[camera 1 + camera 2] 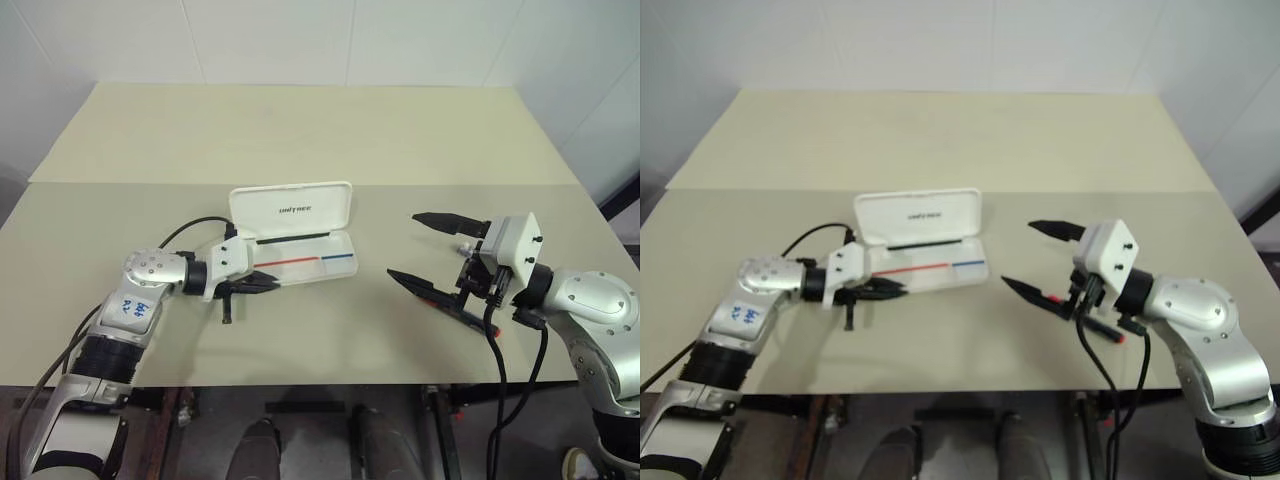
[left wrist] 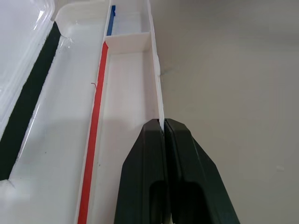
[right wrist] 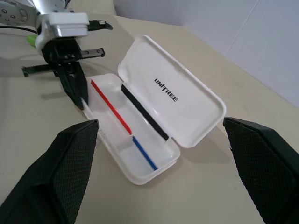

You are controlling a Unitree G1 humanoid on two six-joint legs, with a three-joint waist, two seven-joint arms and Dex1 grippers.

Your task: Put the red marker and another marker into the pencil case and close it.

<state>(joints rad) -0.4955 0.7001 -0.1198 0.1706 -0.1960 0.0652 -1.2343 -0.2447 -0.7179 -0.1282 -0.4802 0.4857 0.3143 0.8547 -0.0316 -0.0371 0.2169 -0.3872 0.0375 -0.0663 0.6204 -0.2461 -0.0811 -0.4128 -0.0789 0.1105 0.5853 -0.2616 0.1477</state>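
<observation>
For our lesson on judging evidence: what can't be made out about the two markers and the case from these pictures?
Red marker: head views, partly covered by the open right gripper; full length unclear.
Green marker: right wrist view, a sliver behind the left gripper, rest hidden.
Pencil case: left wrist view, near end cut off behind that gripper, shut on its wall.

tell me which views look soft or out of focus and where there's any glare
Right wrist view: the near black fingers are soft, while the pencil case is crisp. Left wrist view: the shut fingers blur near the bottom, and faint glare sits on the clear lid edge. Head views: even light, the right eye view slightly softer.
</observation>
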